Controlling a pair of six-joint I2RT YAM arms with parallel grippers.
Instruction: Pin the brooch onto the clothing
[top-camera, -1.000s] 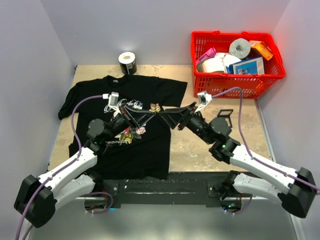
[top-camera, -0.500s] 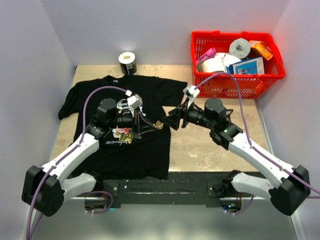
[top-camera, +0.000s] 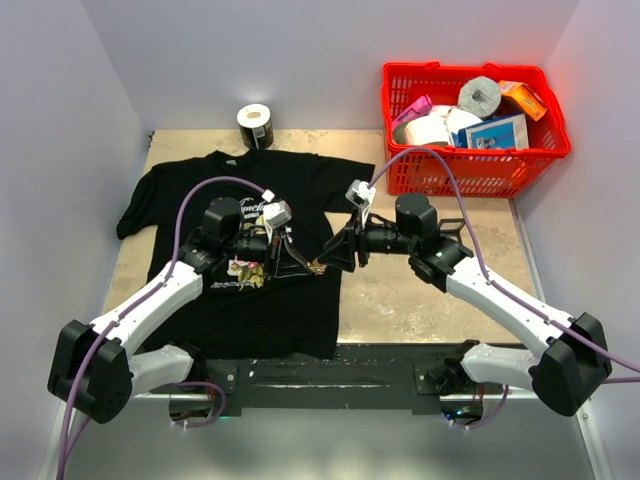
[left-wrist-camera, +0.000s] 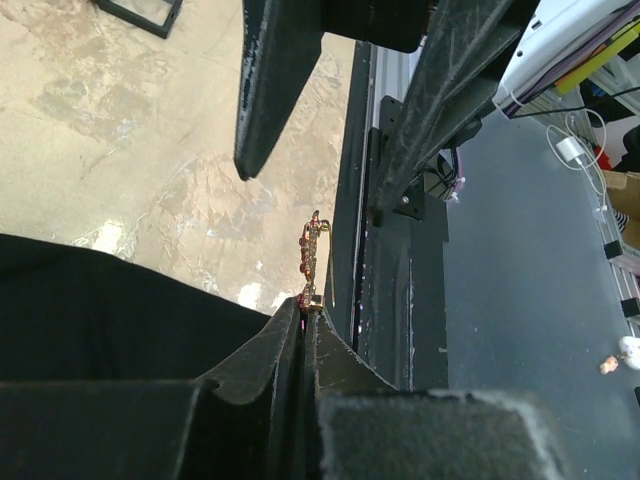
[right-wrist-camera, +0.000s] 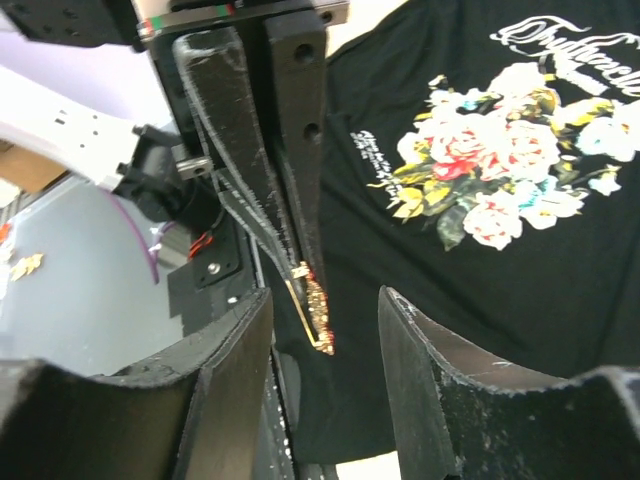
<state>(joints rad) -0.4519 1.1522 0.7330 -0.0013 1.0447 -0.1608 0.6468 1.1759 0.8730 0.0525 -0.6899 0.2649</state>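
The black T-shirt with printed pink roses lies flat on the left of the table; its print shows in the right wrist view. My left gripper is shut on the tiny red-and-gold brooch, held above the shirt's right edge. The brooch sticks out past the closed fingertips in the left wrist view. My right gripper is open, its jaws on either side of the brooch without touching it.
A red basket of assorted items stands at the back right. A roll of tape sits behind the shirt's collar. A small black frame lies on the table behind the right arm.
Both grippers have moved down and toward the near edge, over the shirt's right edge. The right gripper has closed in on the brooch held by the left gripper.
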